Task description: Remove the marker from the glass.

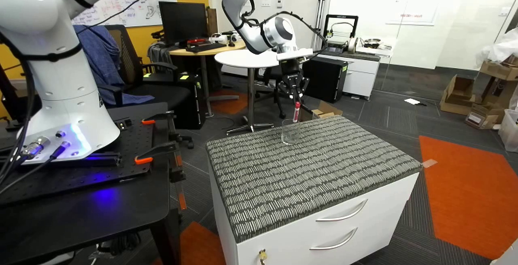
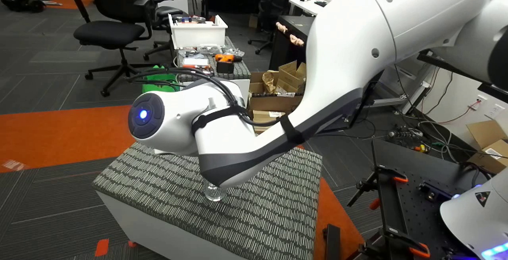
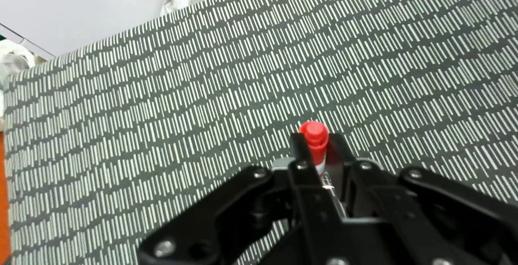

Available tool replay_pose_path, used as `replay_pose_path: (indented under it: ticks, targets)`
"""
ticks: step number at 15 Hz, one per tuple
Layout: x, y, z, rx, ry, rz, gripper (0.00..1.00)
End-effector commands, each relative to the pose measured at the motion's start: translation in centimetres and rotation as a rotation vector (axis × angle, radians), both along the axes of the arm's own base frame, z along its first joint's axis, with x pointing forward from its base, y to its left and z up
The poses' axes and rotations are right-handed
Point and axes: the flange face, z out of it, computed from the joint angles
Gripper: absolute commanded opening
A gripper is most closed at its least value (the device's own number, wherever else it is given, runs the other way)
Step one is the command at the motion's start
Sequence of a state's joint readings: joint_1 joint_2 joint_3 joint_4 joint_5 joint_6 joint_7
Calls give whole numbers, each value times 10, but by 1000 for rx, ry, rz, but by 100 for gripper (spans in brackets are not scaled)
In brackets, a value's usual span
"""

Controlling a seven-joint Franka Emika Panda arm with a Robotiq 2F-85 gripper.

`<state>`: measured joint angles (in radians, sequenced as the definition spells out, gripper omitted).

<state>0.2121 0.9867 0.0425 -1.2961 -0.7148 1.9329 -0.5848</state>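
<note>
The marker [image 1: 296,112] is red with a whitish lower part. My gripper [image 1: 298,98] is shut on its red top end, and the marker hangs near upright with its lower end about level with the glass rim. In the wrist view the red cap [image 3: 315,132] sits between the two fingertips [image 3: 318,145], touching both. The clear glass [image 1: 290,132] stands upright on the grey ribbed mat [image 1: 323,160], just below the marker. In an exterior view the glass base [image 2: 214,193] shows under the arm, which hides the gripper and marker. In the wrist view only a sliver of glass shows between the fingers.
The mat covers a white drawer cabinet [image 1: 323,232]; the glass stands near its edge. The black robot table [image 1: 101,200] is beside it. A round white table [image 1: 247,58] and an open cardboard box [image 1: 327,110] are behind the cabinet.
</note>
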Motion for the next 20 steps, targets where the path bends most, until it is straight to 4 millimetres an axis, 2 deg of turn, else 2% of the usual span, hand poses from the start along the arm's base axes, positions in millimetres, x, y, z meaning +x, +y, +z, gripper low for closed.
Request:
replay_pose_path:
  ticks: [1,5,9,15,20]
  targets:
    - [-19,-10,31,-22,-24,-59,4]
    - [-28,-38,48,-30,-77,-151,4]
    - [-33,-76,51,-35,-133,-273,4]
    - [-26,-126,19,11,-255,-434,4]
    - [-12,-142,-22,97,-507,-545,4]
